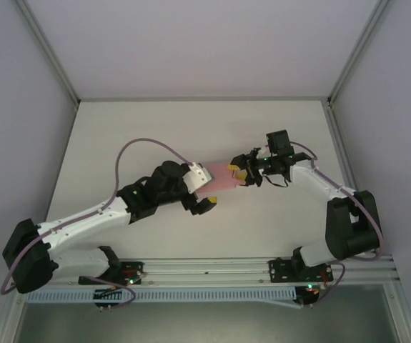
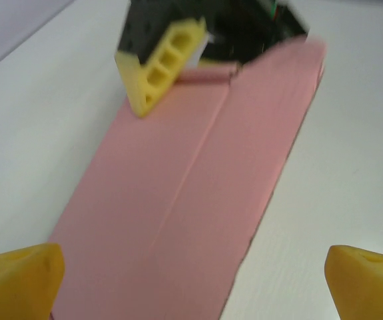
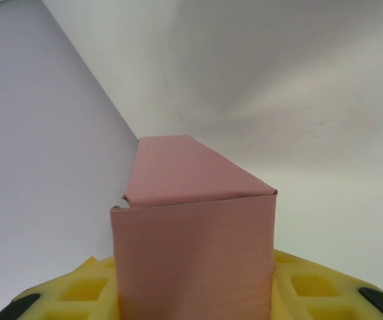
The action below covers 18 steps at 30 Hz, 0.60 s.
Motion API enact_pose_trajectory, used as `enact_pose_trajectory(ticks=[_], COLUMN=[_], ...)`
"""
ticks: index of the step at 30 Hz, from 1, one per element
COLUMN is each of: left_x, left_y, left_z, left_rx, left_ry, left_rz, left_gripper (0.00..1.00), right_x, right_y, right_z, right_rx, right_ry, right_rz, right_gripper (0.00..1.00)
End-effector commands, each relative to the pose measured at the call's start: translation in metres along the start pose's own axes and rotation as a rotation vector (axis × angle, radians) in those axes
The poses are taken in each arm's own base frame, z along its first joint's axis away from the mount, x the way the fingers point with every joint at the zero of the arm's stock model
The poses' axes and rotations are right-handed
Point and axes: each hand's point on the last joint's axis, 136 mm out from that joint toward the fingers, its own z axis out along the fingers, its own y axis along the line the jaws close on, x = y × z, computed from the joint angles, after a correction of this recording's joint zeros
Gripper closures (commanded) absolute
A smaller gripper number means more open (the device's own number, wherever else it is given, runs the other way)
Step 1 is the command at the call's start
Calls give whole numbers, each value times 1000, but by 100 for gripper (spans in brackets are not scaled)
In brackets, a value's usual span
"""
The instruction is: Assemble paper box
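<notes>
The pink paper box [image 1: 223, 180] is held up above mid-table as a long flattened sleeve with a crease down its middle [image 2: 198, 167]. My right gripper [image 1: 239, 171] is shut on its far end, and the box [image 3: 191, 253] stands pinched between the yellow fingers [image 3: 318, 287], with an end flap folded over the top. My left gripper [image 1: 205, 189] is open at the box's near end. Its yellow fingertips [image 2: 18, 280] stand wide apart on either side of the card, not touching it. One yellow finger of the right gripper [image 2: 164, 67] shows at the far end in the left wrist view.
The white table [image 1: 141, 136] has pale walls on both sides and metal frame posts [image 1: 344, 71] at the back corners. An aluminium rail [image 1: 212, 268] with both arm bases runs along the near edge. A purple cable [image 1: 144, 143] loops above the left arm.
</notes>
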Motion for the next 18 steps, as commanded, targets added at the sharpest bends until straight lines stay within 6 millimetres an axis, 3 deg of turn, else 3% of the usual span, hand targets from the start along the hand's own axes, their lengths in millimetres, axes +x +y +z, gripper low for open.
enact_pose_trajectory(ticks=[1, 5, 9, 13, 18], left_x=[17, 28, 38, 36, 37], left_y=[21, 16, 32, 31, 31], left_z=[6, 22, 32, 38, 43], left_rx=[-144, -133, -240, -267, -325], left_ry=[146, 204, 239, 226, 215], left_rz=[159, 180, 216, 245, 293], left_gripper=[0, 0, 0, 1, 10], right_x=[19, 20, 22, 19, 19], right_y=[-9, -15, -16, -17, -19], right_z=[-5, -2, -1, 1, 5], right_rx=[58, 70, 54, 48, 19], right_ry=[110, 141, 169, 169, 191], right_rz=[71, 105, 131, 149, 194], right_gripper=[68, 69, 68, 66, 68])
